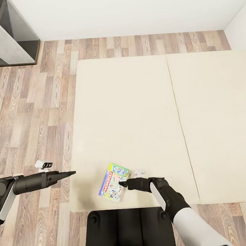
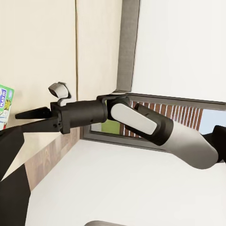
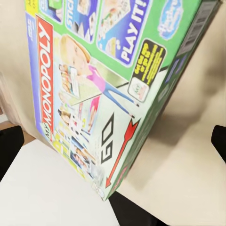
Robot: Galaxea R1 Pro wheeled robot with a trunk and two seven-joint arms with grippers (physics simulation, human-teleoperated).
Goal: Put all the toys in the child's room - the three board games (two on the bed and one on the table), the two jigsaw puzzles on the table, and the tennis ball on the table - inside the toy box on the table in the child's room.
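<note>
The board game [image 1: 114, 182] lies flat near the bed's [image 1: 129, 111] front edge, long axis toward one o'clock, just clear of the nearer right gripper's [image 1: 123, 182] spread fingers at nine o'clock.

Left arm's tool [image 2: 28, 114] beside bed [image 2: 42, 47]

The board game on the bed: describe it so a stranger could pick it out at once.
Start at the wide cream bed on the wood floor and go to its near edge, just ahead of the robot's base. There lies a flat board game, at the tip of the right gripper. It is the one colourful thing on the plain mattress: a green and blue Monopoly box with pictures of people.
</note>
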